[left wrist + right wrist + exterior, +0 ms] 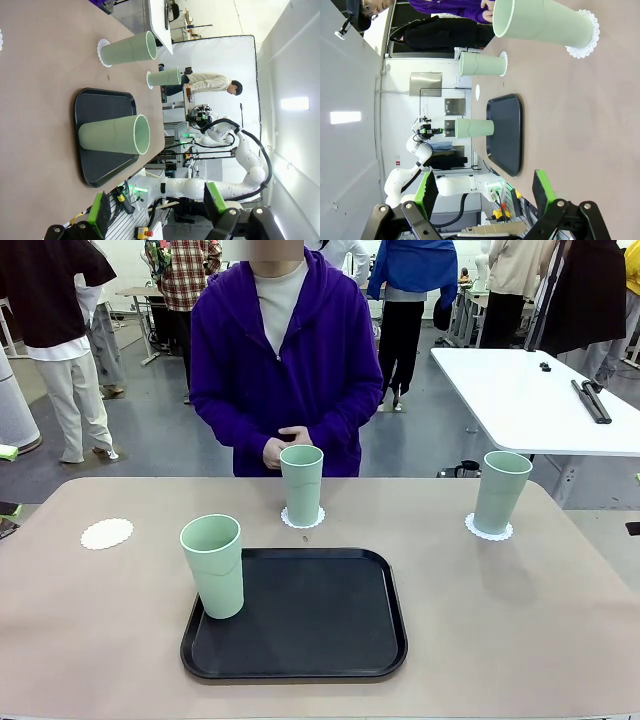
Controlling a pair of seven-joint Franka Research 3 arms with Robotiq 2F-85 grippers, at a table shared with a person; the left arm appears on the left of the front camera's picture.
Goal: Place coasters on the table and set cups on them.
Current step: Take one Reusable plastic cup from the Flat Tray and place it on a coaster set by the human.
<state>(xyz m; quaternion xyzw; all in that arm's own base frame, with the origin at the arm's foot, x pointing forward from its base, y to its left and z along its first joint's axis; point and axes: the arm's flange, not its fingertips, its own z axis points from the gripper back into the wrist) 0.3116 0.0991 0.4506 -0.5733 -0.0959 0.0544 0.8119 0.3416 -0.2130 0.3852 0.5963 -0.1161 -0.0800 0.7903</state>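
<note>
Three mint-green cups stand on the beige table (500, 630). One cup (301, 483) rests on a lacy white coaster (303, 519) in front of the person, and another cup (500, 491) rests on a coaster (489, 531) at the far right. The third cup (212, 565) stands on the left edge of the black tray (320, 625). A bare coaster (107, 534) lies at the left. My left gripper (157, 207) is open and empty, short of the tray cup (115, 135). My right gripper (485, 195) is open and empty, well back from the nearest cup (540, 22).
The person in a purple hoodie stands at the far edge with hands (285, 447) clasped, close behind the middle cup. A white table (540, 400) stands behind at the right. Bare tabletop lies around the tray on both sides.
</note>
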